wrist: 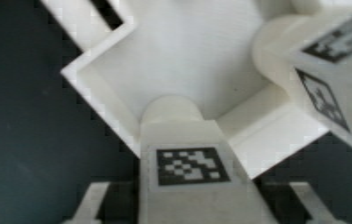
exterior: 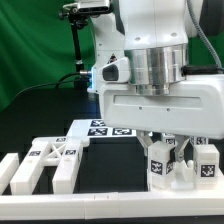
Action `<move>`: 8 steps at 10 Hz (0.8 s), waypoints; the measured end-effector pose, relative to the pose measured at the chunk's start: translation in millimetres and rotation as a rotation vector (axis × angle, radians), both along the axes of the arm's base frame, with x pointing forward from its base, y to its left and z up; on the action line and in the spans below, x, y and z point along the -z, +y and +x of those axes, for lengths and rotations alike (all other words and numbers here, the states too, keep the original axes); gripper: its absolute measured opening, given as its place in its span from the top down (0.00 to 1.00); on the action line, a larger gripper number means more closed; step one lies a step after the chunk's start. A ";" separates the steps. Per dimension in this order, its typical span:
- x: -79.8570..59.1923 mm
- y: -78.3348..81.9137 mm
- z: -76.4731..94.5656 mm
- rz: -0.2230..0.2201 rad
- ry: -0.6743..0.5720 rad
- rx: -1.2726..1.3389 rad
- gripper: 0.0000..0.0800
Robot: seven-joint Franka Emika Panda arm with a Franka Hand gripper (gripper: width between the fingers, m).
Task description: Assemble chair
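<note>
Nearest us, along the bottom edge of the exterior view, runs a long white rail (exterior: 150, 212). Just behind it at the lower left several white chair parts (exterior: 45, 160) lie on the dark surface (exterior: 40, 125), with the marker board (exterior: 105, 128) further back near the centre. At the lower right the claw (exterior: 166, 152) reaches down over a small tagged block (exterior: 160, 168), and in the wrist view we see it closed, its fingers (wrist: 98, 205) gripping either side of that block, beside a white panel (wrist: 173, 60).
</note>
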State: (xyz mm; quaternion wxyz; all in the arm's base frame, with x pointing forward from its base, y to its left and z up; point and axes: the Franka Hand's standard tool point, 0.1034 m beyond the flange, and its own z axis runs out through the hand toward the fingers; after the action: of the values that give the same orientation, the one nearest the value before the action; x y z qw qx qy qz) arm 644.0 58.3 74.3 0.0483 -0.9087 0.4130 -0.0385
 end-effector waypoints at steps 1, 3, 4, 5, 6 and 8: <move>0.0 1.0 -0.2 0.024 0.012 0.168 0.63; 2.3 4.9 -1.1 0.093 0.039 0.492 0.64; 2.6 5.2 -0.8 0.115 0.042 0.556 0.64; 2.7 5.3 -1.0 0.113 0.042 0.540 0.64; 2.8 5.4 -1.2 0.110 0.041 0.517 0.64; 3.8 4.9 -1.0 0.083 0.012 0.313 0.58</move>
State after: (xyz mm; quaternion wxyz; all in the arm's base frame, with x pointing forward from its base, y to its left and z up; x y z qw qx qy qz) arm 643.0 63.2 70.5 0.0768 -0.8307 0.5509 -0.0227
